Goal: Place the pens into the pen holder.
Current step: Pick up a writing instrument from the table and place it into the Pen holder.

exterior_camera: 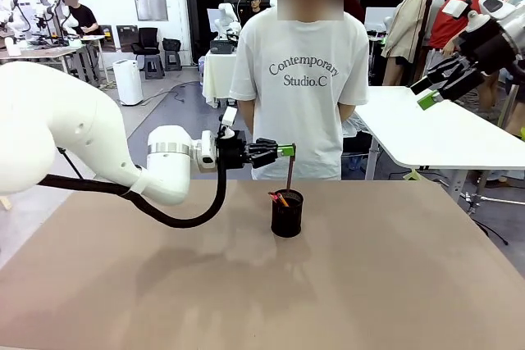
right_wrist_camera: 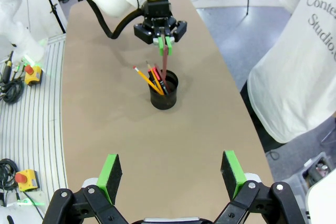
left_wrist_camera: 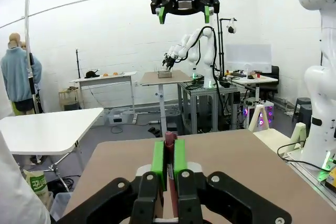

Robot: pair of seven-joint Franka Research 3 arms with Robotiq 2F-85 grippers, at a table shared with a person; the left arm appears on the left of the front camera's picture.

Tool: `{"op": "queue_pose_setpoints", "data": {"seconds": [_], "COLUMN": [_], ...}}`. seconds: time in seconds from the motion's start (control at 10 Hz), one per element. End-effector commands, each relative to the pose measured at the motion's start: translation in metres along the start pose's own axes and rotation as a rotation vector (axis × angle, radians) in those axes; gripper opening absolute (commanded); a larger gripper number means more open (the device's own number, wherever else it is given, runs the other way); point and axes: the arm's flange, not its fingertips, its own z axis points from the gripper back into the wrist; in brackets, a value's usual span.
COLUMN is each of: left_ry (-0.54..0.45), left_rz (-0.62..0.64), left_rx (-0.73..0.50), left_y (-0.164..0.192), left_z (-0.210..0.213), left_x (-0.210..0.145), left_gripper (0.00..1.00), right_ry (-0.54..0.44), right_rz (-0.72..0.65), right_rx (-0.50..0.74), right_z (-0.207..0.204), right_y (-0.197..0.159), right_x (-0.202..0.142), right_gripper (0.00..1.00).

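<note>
Brown worktop (exterior_camera: 394, 284) in a shared lab room, bare apart from the pen holder (exterior_camera: 287, 214), which stands near its middle; a person (exterior_camera: 299, 79) waits at the far edge.

Progress: judged well advanced. Yellow-orange pen (right_wrist_camera: 148, 81) already sits in the black mesh holder, leaning toward one side, beside a red-looking stick; exact count inside cannot be told. Reddish-brown pen (right_wrist_camera: 165, 62) is pinched at its upper end by the left claw (exterior_camera: 285, 151), jaws closed on it, directly above the holder. Its lower end appears to reach inside the rim, though whether it touches the bottom cannot be told.

Remaining, as judged: release this pen so it rests in the holder.

Right claw (right_wrist_camera: 171, 174) hangs high and well apart from the holder, jaws spread wide, holding nothing.
</note>
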Motion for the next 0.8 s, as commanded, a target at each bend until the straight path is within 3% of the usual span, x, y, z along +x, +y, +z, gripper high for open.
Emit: {"op": "queue_pose_setpoints", "data": {"seconds": [0.0, 0.2, 0.7], "left_ry": [-0.008, -0.009, -0.017], "left_rz": [0.0, 0.002, -0.003], "left_rx": [-0.04, -0.055, -0.076], "left_y": [0.012, 0.017, 0.016], "left_z": [0.003, 0.005, 0.003], "left_x": [-0.006, -0.018, -0.02], "left_gripper": [0.0, 0.0, 0.98], "right_ry": [0.0, 0.0, 0.0], "right_rz": [-0.005, -0.005, -0.005], "right_rx": [-0.002, -0.002, -0.002], "right_z": [0.001, 0.001, 0.001], "right_y": [0.001, 0.001, 0.001], "right_x": [0.001, 0.001, 0.001], "right_gripper": [1.0, 1.0, 1.0]}}
